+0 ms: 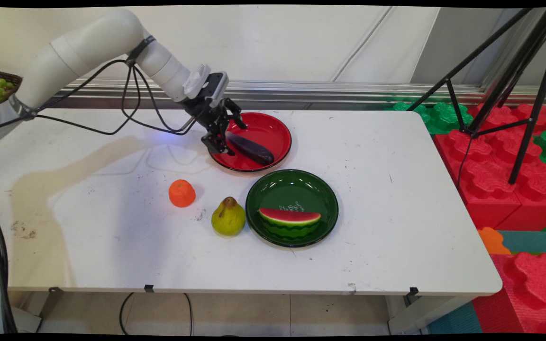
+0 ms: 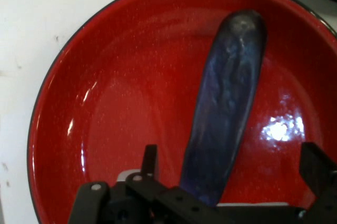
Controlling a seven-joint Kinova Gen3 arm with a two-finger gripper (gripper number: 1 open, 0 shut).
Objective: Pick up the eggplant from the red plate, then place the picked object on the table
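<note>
Main view, white table, red and green foam blocks right, gripper spread astride eggplant.

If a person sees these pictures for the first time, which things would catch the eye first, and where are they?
Probably the black gripper, open, low over the red plate at the table's far middle, its fingers either side of one end of the dark purple eggplant lying in that plate. Next, the watermelon slice in the green plate just nearer the camera. Left of that plate, a pear and an orange stand on the white table.
</note>
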